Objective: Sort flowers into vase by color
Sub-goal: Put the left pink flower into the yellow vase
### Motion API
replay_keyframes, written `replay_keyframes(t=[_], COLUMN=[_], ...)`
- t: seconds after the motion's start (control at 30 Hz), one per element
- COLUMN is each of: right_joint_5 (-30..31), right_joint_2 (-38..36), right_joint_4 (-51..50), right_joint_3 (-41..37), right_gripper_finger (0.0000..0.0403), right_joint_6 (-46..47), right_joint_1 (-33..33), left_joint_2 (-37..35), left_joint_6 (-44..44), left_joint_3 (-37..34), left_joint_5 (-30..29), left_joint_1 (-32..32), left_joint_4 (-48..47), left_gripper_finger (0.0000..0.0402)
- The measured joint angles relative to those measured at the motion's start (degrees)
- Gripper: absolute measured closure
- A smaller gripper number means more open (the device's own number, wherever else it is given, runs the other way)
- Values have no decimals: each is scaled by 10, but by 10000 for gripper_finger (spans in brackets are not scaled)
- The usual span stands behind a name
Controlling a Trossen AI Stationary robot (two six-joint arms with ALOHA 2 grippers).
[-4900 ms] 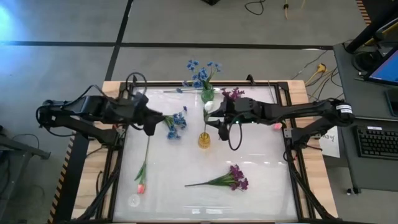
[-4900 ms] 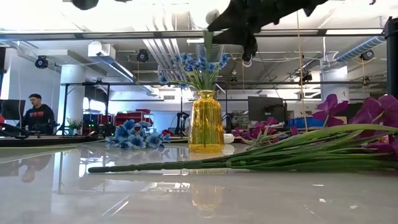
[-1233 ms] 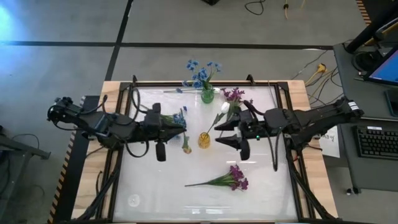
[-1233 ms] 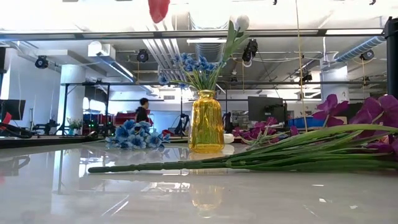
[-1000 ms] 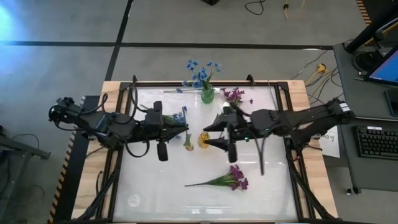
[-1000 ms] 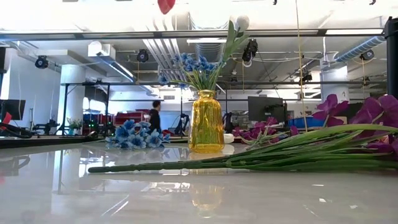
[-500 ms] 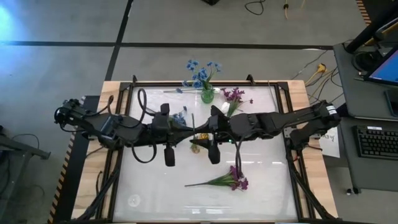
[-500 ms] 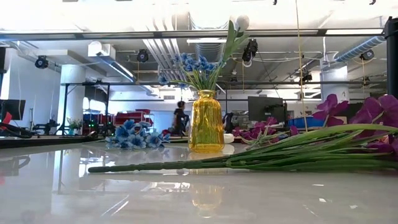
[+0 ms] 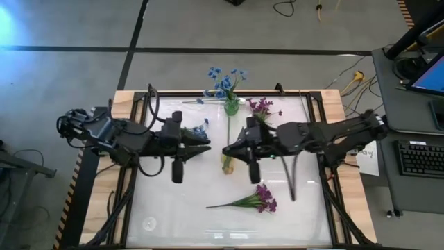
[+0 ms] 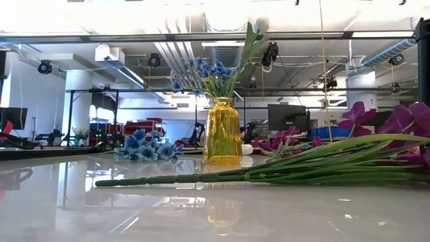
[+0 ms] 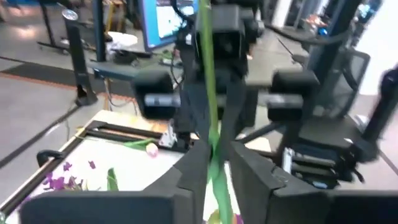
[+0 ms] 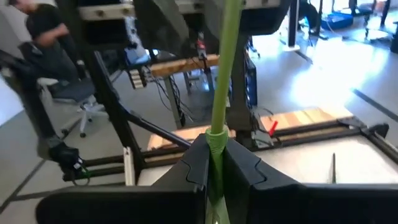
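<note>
- Flowers are partly sorted: one green stem point(image 9: 229, 132) stands upright over the middle of the table point(image 9: 208, 229), above the yellow vase point(image 10: 223, 132).
- Right gripper point(image 9: 227, 150) has its jaws pressed together on that stem; its wrist view shows both fingers point(image 12: 200, 163) pinching the stalk, which rises straight up between them.
- Left gripper point(image 9: 205, 145) sits just across from it, apart from the stem in the overhead view, and its jaws stand slightly parted with nothing visibly between them. In its wrist view the green stalk appears in the other gripper's fingers, not its own.
- Two vases show: the yellow one at the centre and a small green vase point(image 9: 231, 107) near the far edge.
- One blue bunch point(image 9: 223, 80) stands in the green vase; a second blue bunch point(image 10: 144, 146) lies on the table behind the left gripper.
- Two purple sprigs: one point(image 9: 257, 106) lies near the green vase, the other point(image 9: 260, 198) lies flat toward the near edge, well apart from both arms.
- One white bud point(image 10: 261, 25) shows high above the yellow vase in the low view.
</note>
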Motion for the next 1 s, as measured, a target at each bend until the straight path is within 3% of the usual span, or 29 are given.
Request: replay_keyframes(t=[0.13, 0.3, 0.37, 0.53, 0.63, 0.87, 1.0], right_joint_5=[2, 56, 112, 327, 394, 396, 383], right_joint_2=[-39, -62, -56, -26, -10, 17, 29], right_joint_4=[-1, -14, -15, -13, -14, -15, -17], right_joint_3=[0, 21, 38, 90, 109, 103, 102], right_gripper_finger=[384, 384, 385, 385, 385, 385, 385], right_joint_6=[-75, -395, -537, -874, -1024, -1335, -1365], right_joint_1=[22, 83, 115, 136, 108, 61, 56], left_joint_2=[-1, -10, -17, -30, -30, -26, -25], left_joint_6=[-18, -1, 16, 47, 28, -190, -194], left_joint_3=[45, 59, 53, -1, -33, -46, -49], left_joint_5=[11, 12, 41, 198, 212, 218, 245], left_joint_1=[0, 0, 1, 13, 30, 109, 113], left_joint_4=[-78, -111, -107, 5, 91, 113, 113], left_gripper_finger=[319, 309, 309, 316, 320, 310, 290])
